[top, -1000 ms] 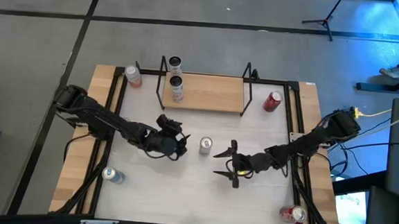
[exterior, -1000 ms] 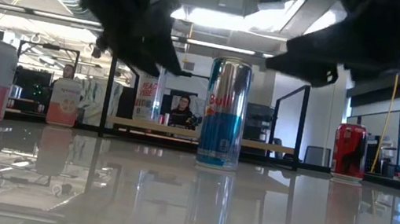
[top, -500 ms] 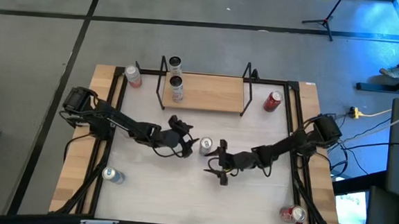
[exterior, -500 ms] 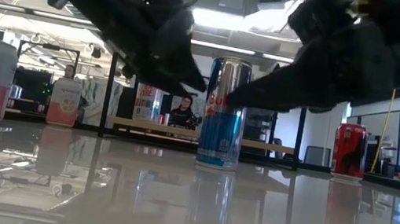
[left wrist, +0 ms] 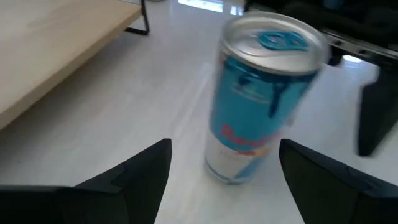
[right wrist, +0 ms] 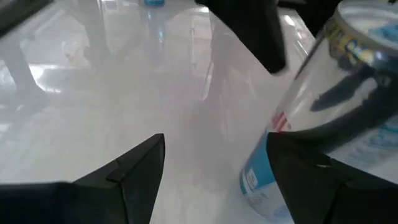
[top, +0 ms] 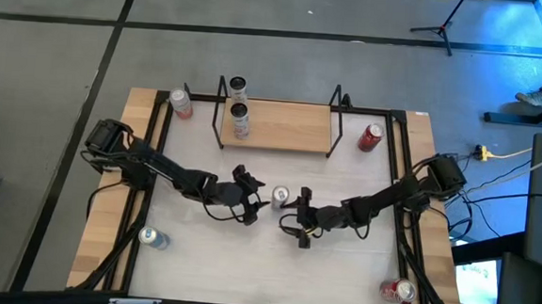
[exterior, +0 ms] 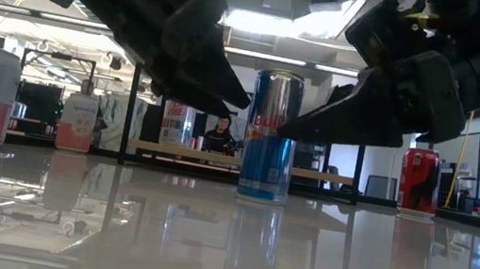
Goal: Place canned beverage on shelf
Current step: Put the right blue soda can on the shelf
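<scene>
- Flanking a blue-and-silver can [top: 279, 198] at mid-table, the left gripper [top: 251, 204] and right gripper [top: 302, 218] both stand with fingers spread, grasping nothing.
- In both wrist views the can sits just ahead of the parted fingers, upright, untouched.
- Bare white tabletop [top: 217, 267] lies open behind both grippers.
- Beyond the can, the shelf [top: 282, 124] board spans its black posts; two cans occupy its left end, the rest is free.
- A red can [top: 372, 137] stands past the shelf's right edge, a pink can [top: 181, 103] past its left.
</scene>
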